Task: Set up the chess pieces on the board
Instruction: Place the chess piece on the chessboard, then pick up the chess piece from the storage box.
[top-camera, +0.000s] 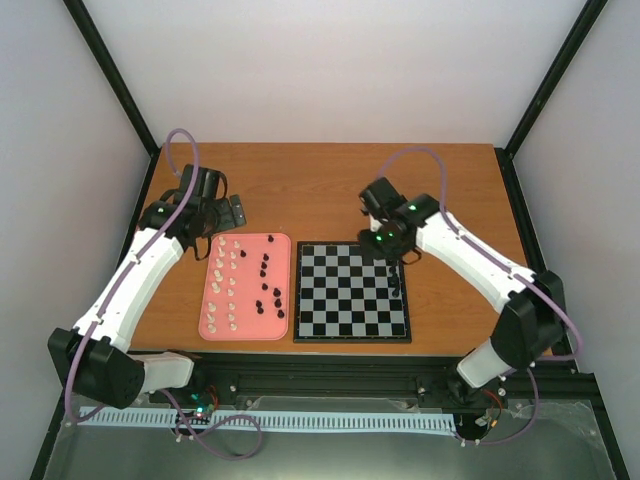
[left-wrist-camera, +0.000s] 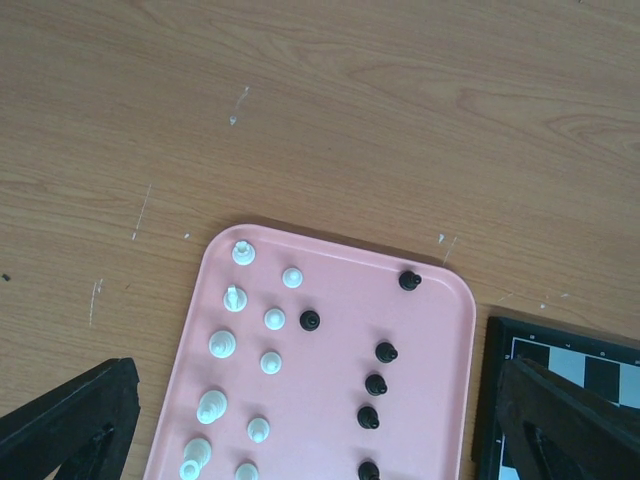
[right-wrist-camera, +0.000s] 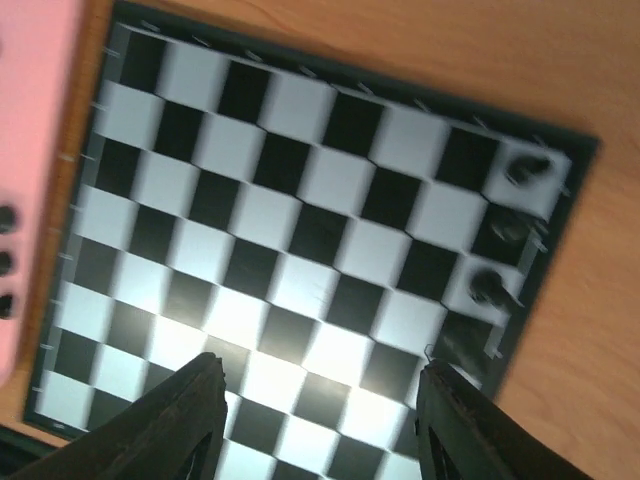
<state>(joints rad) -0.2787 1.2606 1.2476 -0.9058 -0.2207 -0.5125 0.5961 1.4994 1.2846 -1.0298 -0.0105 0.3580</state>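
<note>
Wooden surface (top-camera: 320, 190) carries a pink tray (top-camera: 247, 335) on the left and the checkered board (top-camera: 340, 300) just beside it on the right, their long edges close but not touching. In the tray, the white pieces (left-wrist-camera: 222, 344) stand in two rough columns along its left half. The black pieces (left-wrist-camera: 376, 384) form a looser line on the half nearer the board, with one black piece sitting in among the whites. Left arm's fingers (left-wrist-camera: 70, 425) hover above the far end of the tray, spread wide, with nothing between them; tray and bare wood show through the gap. Right arm's fingers (right-wrist-camera: 190, 420) hang over the board near its far right corner. They stand apart and grip nothing, with only checkered squares visible between them. Along the board's right edge column stand a few dark pieces (right-wrist-camera: 487, 288); the wrist view is blurred, so the count seems to be four but is not certain, and their types cannot be told. The rest of the board's squares (right-wrist-camera: 280, 230) are bare. From overhead, the right arm partly covers that corner of the board.
</note>
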